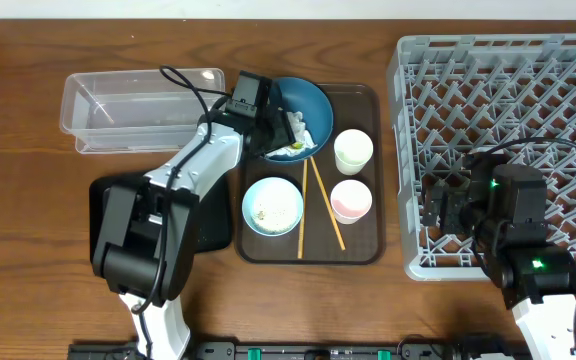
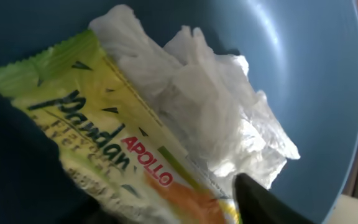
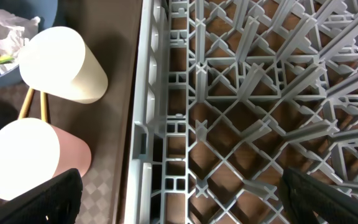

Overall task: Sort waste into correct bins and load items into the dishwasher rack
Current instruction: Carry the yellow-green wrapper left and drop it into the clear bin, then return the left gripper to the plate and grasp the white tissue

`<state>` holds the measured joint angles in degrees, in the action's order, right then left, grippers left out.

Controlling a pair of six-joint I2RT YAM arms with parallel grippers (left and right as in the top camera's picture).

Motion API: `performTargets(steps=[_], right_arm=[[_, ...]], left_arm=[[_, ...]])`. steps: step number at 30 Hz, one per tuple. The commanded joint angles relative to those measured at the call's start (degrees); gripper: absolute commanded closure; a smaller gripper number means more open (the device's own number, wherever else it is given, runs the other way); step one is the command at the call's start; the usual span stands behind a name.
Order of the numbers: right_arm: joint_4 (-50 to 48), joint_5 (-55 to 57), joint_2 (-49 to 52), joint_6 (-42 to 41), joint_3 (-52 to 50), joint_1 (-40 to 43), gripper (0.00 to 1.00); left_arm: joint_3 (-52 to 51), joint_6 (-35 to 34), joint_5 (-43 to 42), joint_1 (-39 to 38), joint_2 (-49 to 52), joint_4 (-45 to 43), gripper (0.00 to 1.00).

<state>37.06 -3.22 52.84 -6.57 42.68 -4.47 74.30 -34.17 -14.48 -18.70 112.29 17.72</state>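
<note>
Overhead view, entries run left to right.

The clear plastic tub (image 1: 138,108) sits on the desk (image 1: 28,200), well to the left of your left tool (image 1: 288,128). The flat black tray (image 1: 216,228) lies below-left of that tool and is partly hidden under the left arm.

The left tool is down over the dark-blue plate (image 1: 313,98), right at the waste. In the left wrist view, the yellow-green wrapper (image 2: 104,143), printed "Pandan APOLLO", lies between two dark fingers, one at lower right (image 2: 260,202). The crumpled white napkin (image 2: 197,106) is just beyond it on the plate. The fingers stand about half open. You cannot tell whether they press on the wrapper.

The light-blue bowl (image 1: 272,206) sits below the left tool on the brown serving tray (image 1: 363,248), with loose white rice grains (image 1: 266,210) in it. Two chopsticks (image 1: 320,200) lie just to the bowl's right, spreading apart towards the near edge. The white cup (image 1: 353,150) and the pink cup (image 1: 351,200) stand upright between the two tools, to the right of the chopsticks.

The grey dishwasher rack (image 1: 498,90) lies under your right tool (image 1: 440,212). That tool hangs above the rack's left wall. Its fingers (image 3: 42,199) are spread wide with nothing between them.
</note>
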Motion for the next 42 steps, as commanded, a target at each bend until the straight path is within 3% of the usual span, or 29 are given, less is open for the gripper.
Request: performTargets(steps=[1,7,11,20,27,31,39,42], right_arm=[[0.1,-0.4,0.0,-0.7,1.3,-1.4,0.01],[0.1,-0.2,0.0,-0.7,1.3,-1.4,0.01],[0.1,-0.2,0.0,-0.7,1.3,-1.4,0.01],[0.1,0.0,0.0,-0.7,1.3,-1.4,0.01],[0.1,0.0,0.0,-0.7,1.3,-1.4,0.01],[0.1,0.0,0.0,-0.7,1.3,-1.4,0.01],[0.5,0.0,0.0,-0.7,1.3,-1.4,0.01],[1.0,0.0,0.0,-0.7,1.3,-1.4,0.01]], left_arm=[[0.9,-0.3,0.1,0.0,0.6,-0.5,0.59],[0.9,-0.2,-0.1,0.0,0.0,0.4,0.89],[0.9,1.2,0.0,0.0,-2.0,2.4,0.94],[0.9,9.7,3.9,0.2,-12.9,5.8,0.91],[0.9,10.8,19.6,3.1,-19.9,5.7,0.89],[0.9,10.8,24.7,6.7,-19.9,5.6,0.89],[0.9,10.8,24.7,13.6,-16.0,3.0,0.88],[0.9,10.8,24.6,14.5,-14.7,1.3,0.77]])
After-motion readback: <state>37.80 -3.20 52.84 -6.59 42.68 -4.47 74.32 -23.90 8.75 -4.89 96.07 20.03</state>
